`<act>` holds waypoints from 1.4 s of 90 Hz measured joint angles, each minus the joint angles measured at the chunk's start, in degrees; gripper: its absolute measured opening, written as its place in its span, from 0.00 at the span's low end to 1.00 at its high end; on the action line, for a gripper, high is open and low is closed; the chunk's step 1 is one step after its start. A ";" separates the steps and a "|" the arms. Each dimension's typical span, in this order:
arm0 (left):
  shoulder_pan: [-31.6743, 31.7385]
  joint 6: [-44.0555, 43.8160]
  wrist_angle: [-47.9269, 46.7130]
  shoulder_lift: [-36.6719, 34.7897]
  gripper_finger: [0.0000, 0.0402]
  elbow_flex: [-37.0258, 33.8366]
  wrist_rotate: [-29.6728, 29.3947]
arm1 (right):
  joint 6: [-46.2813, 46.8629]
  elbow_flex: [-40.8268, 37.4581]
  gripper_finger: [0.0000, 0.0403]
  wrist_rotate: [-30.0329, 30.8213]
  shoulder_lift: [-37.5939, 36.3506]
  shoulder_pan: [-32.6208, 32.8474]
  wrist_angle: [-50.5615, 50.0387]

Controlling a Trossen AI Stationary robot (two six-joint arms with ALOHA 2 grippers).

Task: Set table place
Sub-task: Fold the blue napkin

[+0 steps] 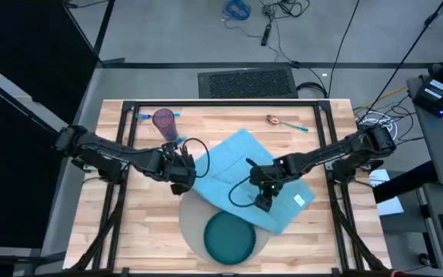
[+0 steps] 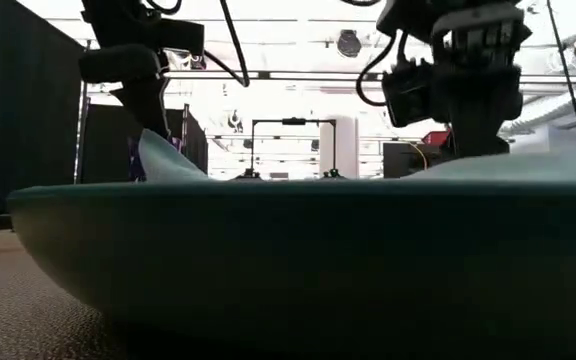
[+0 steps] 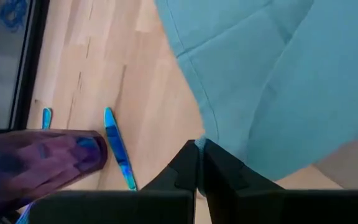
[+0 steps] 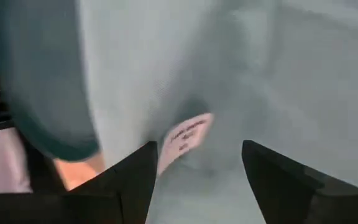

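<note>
Blue napkin (image 1: 248,173) covers part of the grey placemat (image 1: 191,219); left hand (image 1: 183,175) pinches its edge closed, right hand (image 1: 264,201) hovers open above it.

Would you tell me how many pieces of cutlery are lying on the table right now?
3 clearly: a blue-handled spoon near the far right edge, and two blue pieces, one beside and one partly behind the purple cup at far left. More may hide behind that cup.

Napkin (image 1: 241,165) light blue; plate (image 1: 230,237) dark teal; placemat (image 1: 191,219) grey; cup (image 1: 164,121) seemingly purple.
</note>
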 joint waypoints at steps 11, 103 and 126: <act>0.62 0.50 0.02 0.00 0.00 0.00 0.37 | 1.04 -0.02 0.54 0.02 0.00 1.44 0.18; 0.70 0.39 0.17 0.00 0.00 0.00 0.71 | 1.80 1.79 0.26 4.34 -0.37 7.86 10.01; 0.70 1.46 1.42 0.00 0.00 0.00 0.72 | -2.77 1.79 0.44 7.80 -0.37 7.66 11.69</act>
